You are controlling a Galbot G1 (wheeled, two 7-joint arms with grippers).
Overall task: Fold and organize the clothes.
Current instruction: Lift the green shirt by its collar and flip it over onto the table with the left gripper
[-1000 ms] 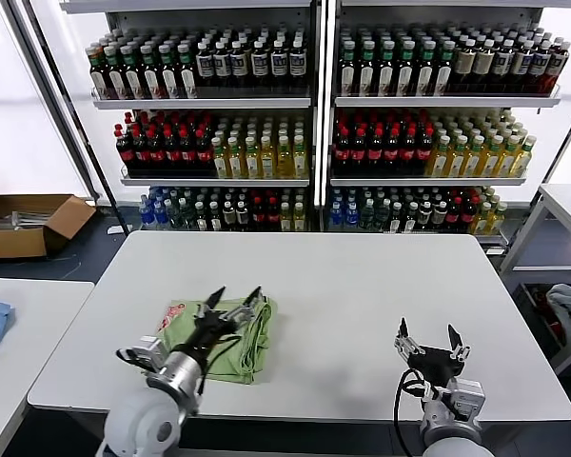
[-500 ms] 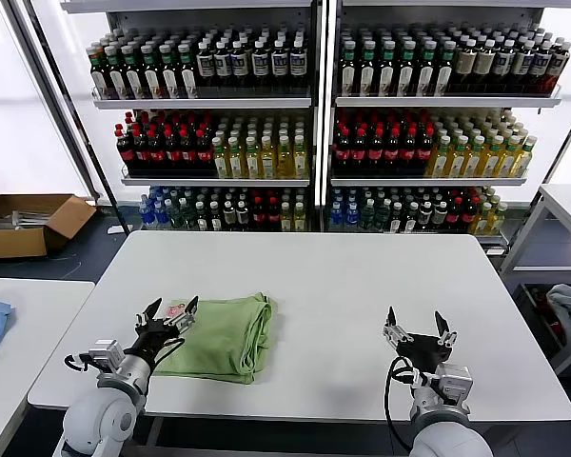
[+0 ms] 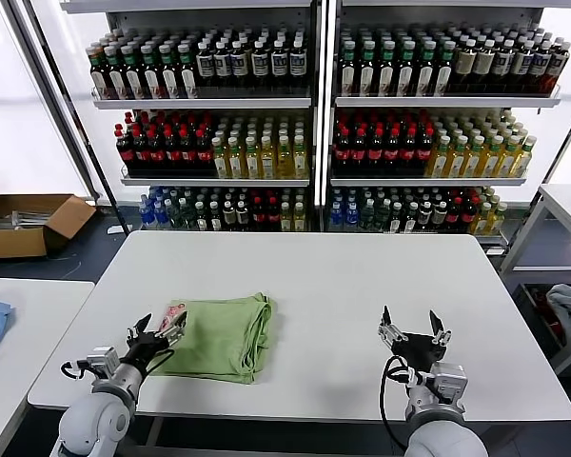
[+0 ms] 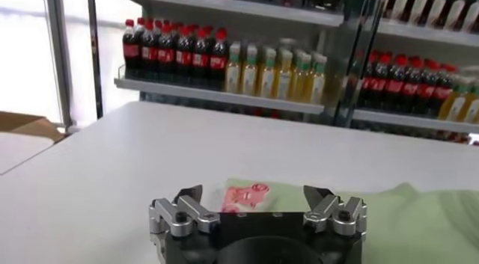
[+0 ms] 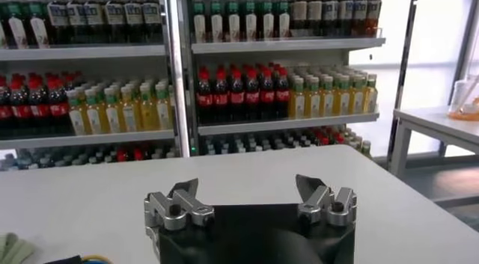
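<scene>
Seemingly done: light green polo shirt (image 3: 221,335) lies folded, compact, on white worktop (image 3: 362,286). Left claw (image 3: 156,330) at shirt's edge, right claw (image 3: 411,333) well apart; both wide open, empty. Nothing obvious left.

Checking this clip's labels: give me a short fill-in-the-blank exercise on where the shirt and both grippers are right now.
1. The light green shirt lies ____ on the white table.
2. The left gripper is ____, at the shirt's edge by the red-and-white graphic.
3. The right gripper is open and holds ____.
4. The shelves behind the table hold ____.

Missing words: folded; open; nothing; bottles
</scene>
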